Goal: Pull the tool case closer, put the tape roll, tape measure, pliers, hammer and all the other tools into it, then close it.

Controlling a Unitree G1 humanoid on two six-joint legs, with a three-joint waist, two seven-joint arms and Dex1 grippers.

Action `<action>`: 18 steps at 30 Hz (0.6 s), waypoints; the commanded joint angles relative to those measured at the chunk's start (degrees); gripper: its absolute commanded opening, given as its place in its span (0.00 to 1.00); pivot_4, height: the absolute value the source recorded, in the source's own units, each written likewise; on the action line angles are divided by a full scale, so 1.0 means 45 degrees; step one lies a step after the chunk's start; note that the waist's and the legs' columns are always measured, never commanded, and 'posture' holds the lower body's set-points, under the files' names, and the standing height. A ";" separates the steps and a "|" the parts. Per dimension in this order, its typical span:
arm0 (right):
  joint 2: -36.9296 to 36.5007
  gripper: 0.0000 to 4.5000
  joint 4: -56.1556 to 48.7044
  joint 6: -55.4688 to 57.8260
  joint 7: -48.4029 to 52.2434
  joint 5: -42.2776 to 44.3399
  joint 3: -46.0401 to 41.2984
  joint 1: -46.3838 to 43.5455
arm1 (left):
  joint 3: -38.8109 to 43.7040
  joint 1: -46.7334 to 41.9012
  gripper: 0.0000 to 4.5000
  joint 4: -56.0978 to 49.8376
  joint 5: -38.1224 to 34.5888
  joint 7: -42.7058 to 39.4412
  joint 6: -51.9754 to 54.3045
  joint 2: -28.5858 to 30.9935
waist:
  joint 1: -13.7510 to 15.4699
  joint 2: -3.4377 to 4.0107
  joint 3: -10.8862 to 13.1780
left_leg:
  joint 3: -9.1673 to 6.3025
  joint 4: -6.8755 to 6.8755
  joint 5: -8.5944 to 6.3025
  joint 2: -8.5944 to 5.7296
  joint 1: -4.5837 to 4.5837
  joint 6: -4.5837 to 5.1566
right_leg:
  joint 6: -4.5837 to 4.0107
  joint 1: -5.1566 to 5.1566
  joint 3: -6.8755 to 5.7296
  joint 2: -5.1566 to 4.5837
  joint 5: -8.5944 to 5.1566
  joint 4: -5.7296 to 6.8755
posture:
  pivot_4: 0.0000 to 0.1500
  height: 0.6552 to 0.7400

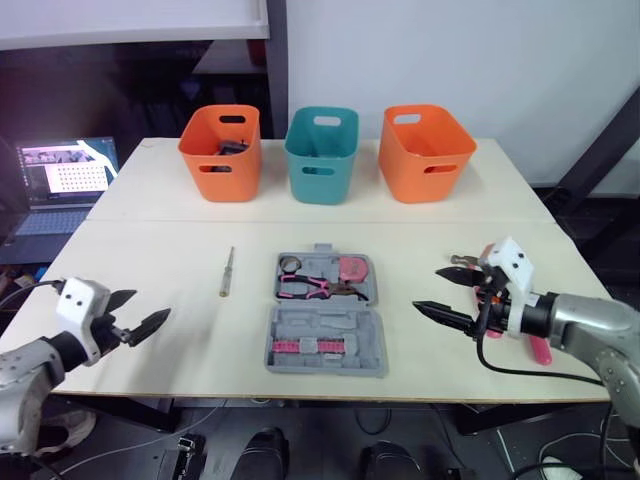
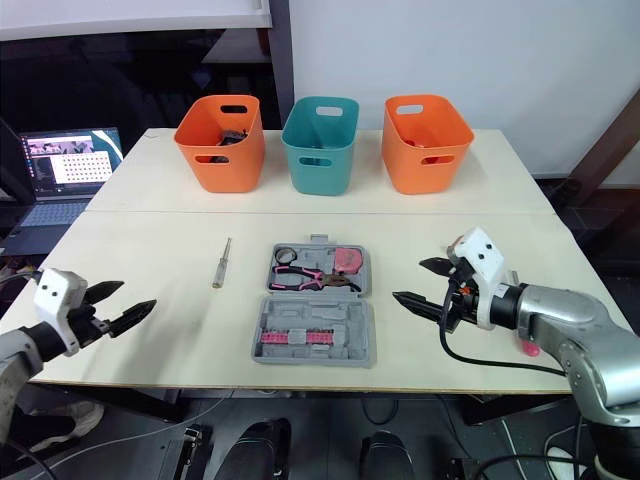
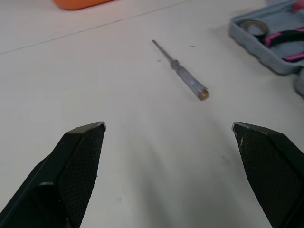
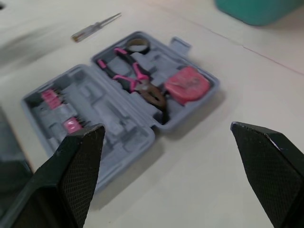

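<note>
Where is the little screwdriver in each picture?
Left eye view: the screwdriver lies on the table, left of the open tool case.
Right eye view: same spot, left of the case.
Left wrist view: on the table, apart from the case's corner.
Right wrist view: on the table beyond the case.
Shared landmark: the grey tool case.

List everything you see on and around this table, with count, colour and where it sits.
Table: one, pale wood.
Orange bins: two, far edge, flanking the teal one.
Teal bin: one, far edge, middle.
Tool case: one, grey, open, table centre.
Tape roll: one, dark, case's far half.
Pliers: one, pink handles, same half.
Tape measure: one, pink-red, same half.
Screwdriver: one, silver-grey, on the table left of the case.
Pink-handled tool: one, partly hidden behind the right arm.
Laptop: one, screen lit, beyond the table's left.
Left gripper: black, jaws open.
Right gripper: black, jaws open.
</note>
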 commanded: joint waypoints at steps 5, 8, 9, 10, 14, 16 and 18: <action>-0.0936 1.00 -0.1427 0.1774 0.0611 0.1806 0.0989 -0.2687 | -0.1405 -0.1314 1.00 -0.2851 0.1103 0.4373 0.4159 -0.1139 | 0.0102 -0.0038 0.0026 | 0.0004 0.0002 0.0000 0.0002 -0.0002 0.0000 | 0.0003 -0.0003 0.0013 0.0010 0.0001 0.0001 | 1.00 1.00; -0.0997 1.00 -0.1360 0.2305 0.0510 0.2103 0.1331 -0.3592 | -0.2025 -0.2665 1.00 -0.2855 0.1027 0.5494 0.6322 -0.1864 | 0.0084 -0.0067 0.0042 | 0.0004 0.0010 0.0001 0.0001 -0.0002 0.0000 | 0.0035 0.0003 0.0013 0.0014 0.0019 0.0003 | 1.00 1.00; -0.0986 1.00 -0.1340 0.2430 0.0435 0.2140 0.1422 -0.3804 | -0.2151 -0.3079 1.00 -0.2773 0.1015 0.5753 0.6701 -0.2097 | 0.0079 -0.0073 0.0045 | 0.0007 0.0012 0.0001 0.0000 -0.0003 0.0000 | 0.0038 0.0003 0.0013 0.0013 0.0020 0.0002 | 1.00 1.00; -0.1001 1.00 -0.1327 0.2461 0.0400 0.2079 0.1527 -0.3944 | -0.2258 -0.3499 1.00 -0.2595 0.1039 0.5987 0.7017 -0.2320 | 0.0075 -0.0078 0.0048 | 0.0008 0.0012 0.0001 -0.0001 -0.0009 0.0001 | 0.0038 -0.0002 0.0013 0.0013 0.0021 0.0002 | 1.00 1.00; -0.1191 1.00 -0.1217 0.2380 0.0323 0.1490 0.2078 -0.4202 | -0.3427 -0.5262 1.00 -0.0930 0.1560 0.5965 0.6921 -0.2848 | 0.0071 -0.0095 0.0058 | 0.0003 0.0010 0.0001 -0.0001 -0.0008 0.0001 | 0.0047 -0.0006 0.0013 0.0023 0.0019 0.0009 | 1.00 1.00; -0.1406 1.00 -0.1277 0.2315 0.0351 0.1234 0.2322 -0.4196 | -0.3707 -0.6122 1.00 0.0189 0.1947 0.6341 0.6694 -0.3207 | 0.0065 -0.0098 0.0060 | 0.0005 0.0008 0.0001 -0.0001 -0.0008 0.0001 | 0.0048 -0.0006 0.0013 0.0024 0.0019 0.0008 | 1.00 1.00; -0.1468 1.00 -0.1277 0.2335 0.0294 0.1151 0.2386 -0.4218 | -0.3932 -0.6929 1.00 0.1290 0.2297 0.6658 0.6507 -0.3547 | 0.0058 -0.0104 0.0063 | 0.0006 0.0009 0.0002 -0.0002 -0.0009 0.0001 | 0.0050 -0.0006 0.0014 0.0023 0.0019 0.0007 | 1.00 1.00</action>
